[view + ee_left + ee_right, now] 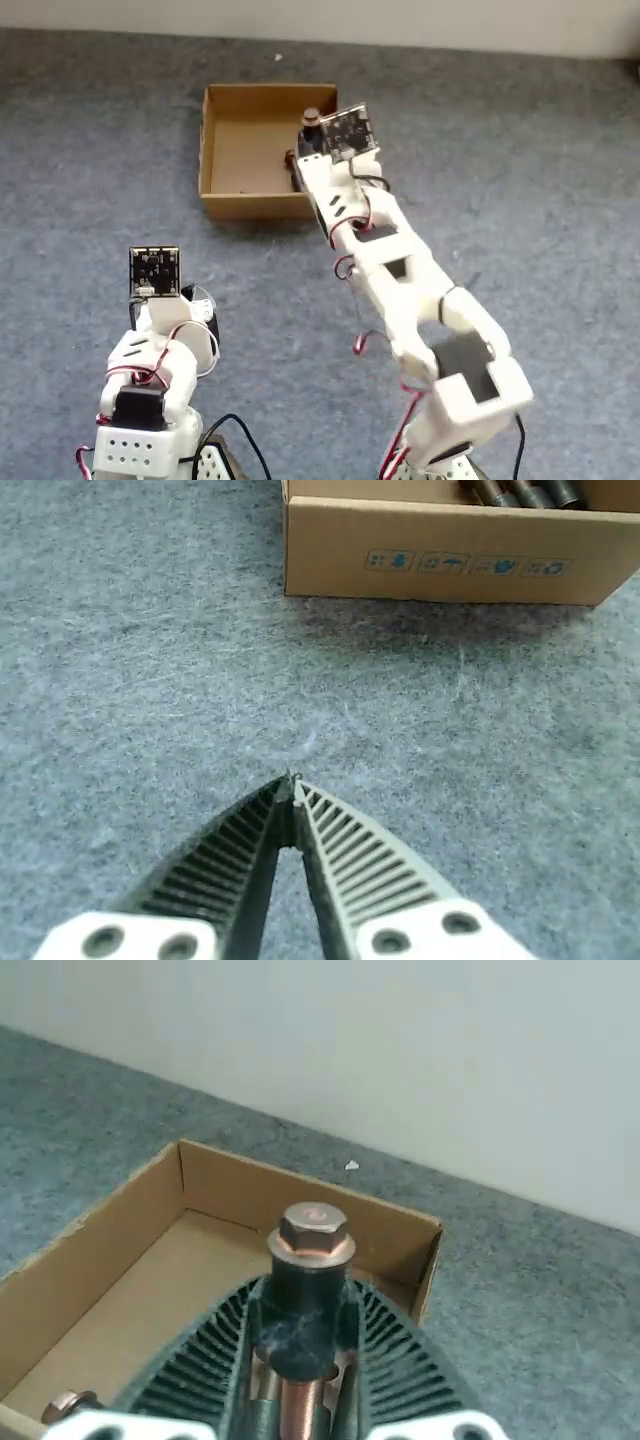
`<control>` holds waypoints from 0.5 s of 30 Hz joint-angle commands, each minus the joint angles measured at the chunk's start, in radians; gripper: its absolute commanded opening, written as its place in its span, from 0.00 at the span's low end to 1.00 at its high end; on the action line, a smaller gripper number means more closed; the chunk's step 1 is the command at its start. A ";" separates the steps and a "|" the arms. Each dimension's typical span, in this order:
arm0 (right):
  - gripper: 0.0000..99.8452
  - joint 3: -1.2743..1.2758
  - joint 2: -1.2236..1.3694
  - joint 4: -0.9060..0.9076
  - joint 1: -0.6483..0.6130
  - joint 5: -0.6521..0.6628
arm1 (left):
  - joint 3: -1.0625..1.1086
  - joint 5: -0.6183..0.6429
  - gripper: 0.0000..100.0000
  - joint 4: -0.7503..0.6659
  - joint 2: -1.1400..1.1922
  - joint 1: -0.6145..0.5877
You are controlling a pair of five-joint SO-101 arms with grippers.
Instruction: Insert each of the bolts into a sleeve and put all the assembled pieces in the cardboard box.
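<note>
The right gripper (302, 1288) was clamped on a sleeve (298, 1325), a dark, smooth cylinder that stood upright between its black, ribbed fingers (195, 1370). A bolt (313, 1230) sat in the sleeve. Its copper-coloured hexagonal head and round flange rested on the sleeve's upper rim, and a length of copper-coloured shank showed below the sleeve, between the fingers.

The cardboard box (120, 1250) lay beneath and ahead of this gripper. It was a shallow, open tray of plain brown board with thin, straight walls and a flat floor. In the high view the held piece hung over the inside of the box, close to one side wall. Near the gripper's base, the copper-coloured end of another piece (65, 1402) lay on the box floor.

The left gripper (290, 788) was closed on nothing, its two ribbed, wedge-shaped fingers meeting at the tips. Under it spread grey carpet (150, 660) of short, felted fibre. Ahead of it and well apart stood the box's outer wall. Over that wall's rim showed the ends of several dark cylindrical pieces (515, 492) inside the box.
</note>
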 commanded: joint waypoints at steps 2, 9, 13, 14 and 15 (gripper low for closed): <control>0.01 -0.091 0.018 -0.033 -0.036 0.009 | 0.022 -0.012 0.01 -0.023 0.007 0.007; 0.11 -0.087 0.025 -0.028 -0.038 0.009 | 0.022 -0.012 0.01 -0.023 0.007 0.008; 0.11 -0.094 0.015 0.050 -0.041 0.009 | 0.022 -0.012 0.01 -0.023 0.007 0.008; 0.11 -0.093 0.007 0.068 -0.042 0.009 | 0.022 -0.012 0.01 -0.023 0.007 0.008; 0.11 -0.090 -0.005 0.085 -0.044 0.009 | 0.022 -0.012 0.01 -0.023 0.007 0.008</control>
